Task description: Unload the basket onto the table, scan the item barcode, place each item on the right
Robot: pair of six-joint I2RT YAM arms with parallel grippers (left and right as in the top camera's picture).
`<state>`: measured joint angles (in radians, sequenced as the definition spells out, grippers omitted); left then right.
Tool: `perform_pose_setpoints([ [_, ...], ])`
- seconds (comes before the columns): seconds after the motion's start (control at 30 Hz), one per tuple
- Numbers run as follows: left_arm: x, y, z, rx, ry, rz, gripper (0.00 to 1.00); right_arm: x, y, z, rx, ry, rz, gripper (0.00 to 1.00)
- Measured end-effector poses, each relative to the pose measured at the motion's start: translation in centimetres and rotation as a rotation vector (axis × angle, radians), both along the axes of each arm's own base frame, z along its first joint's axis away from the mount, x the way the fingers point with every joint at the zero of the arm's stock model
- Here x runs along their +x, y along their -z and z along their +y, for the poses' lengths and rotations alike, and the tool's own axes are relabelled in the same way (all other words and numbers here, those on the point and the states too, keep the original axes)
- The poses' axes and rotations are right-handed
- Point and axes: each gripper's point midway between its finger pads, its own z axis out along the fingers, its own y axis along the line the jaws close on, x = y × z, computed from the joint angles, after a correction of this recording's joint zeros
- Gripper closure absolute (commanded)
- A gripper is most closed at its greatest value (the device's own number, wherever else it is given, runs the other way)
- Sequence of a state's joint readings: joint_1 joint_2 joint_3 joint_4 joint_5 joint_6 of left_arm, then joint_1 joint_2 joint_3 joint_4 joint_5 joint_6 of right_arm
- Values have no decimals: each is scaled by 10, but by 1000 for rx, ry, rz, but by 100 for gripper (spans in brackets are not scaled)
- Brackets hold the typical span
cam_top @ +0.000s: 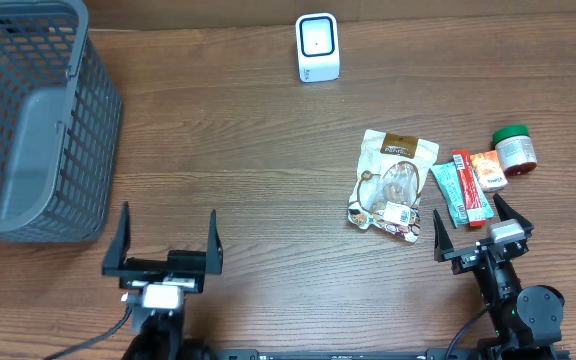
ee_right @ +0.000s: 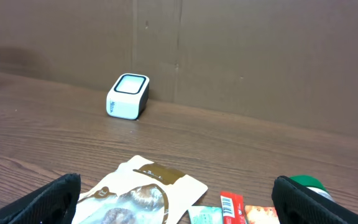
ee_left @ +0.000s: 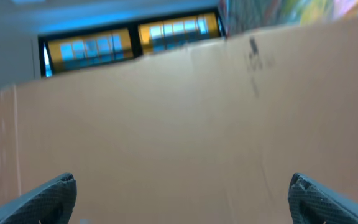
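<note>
A white barcode scanner (cam_top: 317, 47) stands at the back middle of the table; the right wrist view shows the scanner (ee_right: 128, 96) too. Grocery items lie at the right: a cream and brown pouch (cam_top: 393, 185) (ee_right: 138, 196), a teal packet (cam_top: 450, 194), a red stick packet (cam_top: 470, 187) (ee_right: 231, 207), an orange packet (cam_top: 489, 170) and a green-lidded jar (cam_top: 514, 150) (ee_right: 307, 183). My right gripper (cam_top: 481, 226) is open just in front of these items, holding nothing. Open and empty, my left gripper (cam_top: 165, 236) sits at the front left, and its wrist camera sees a cardboard wall (ee_left: 185, 124) with windows and ceiling above it.
A grey mesh basket (cam_top: 63, 130) stands at the far left of the wooden table (cam_top: 238, 150). A cardboard wall (ee_right: 247, 56) rises behind the scanner.
</note>
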<state>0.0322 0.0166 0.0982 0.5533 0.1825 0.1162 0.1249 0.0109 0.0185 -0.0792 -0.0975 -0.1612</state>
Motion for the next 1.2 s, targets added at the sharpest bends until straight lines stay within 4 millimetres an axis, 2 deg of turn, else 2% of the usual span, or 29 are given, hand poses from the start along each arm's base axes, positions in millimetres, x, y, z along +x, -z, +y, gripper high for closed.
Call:
perform_pose_setpoints([
  [0.27,30,58,7,-26,-32,185,0,0,0,0,-1,0,1,0],
  [0.43,48,108,11,-36,-50,395,0,0,0,0,0,0,0,0],
  [0.6,55,156,14,-52,-64,592,0,0,0,0,0,0,0,0],
  [0.73,55,183,21,-118,-90,709,0,0,0,0,0,0,0,0],
  [1.03,54,186,43,-302,-170,716,0,0,0,0,0,0,0,0],
  [1.2,54,186,45,-328,-173,714,0,0,0,0,0,0,0,0],
])
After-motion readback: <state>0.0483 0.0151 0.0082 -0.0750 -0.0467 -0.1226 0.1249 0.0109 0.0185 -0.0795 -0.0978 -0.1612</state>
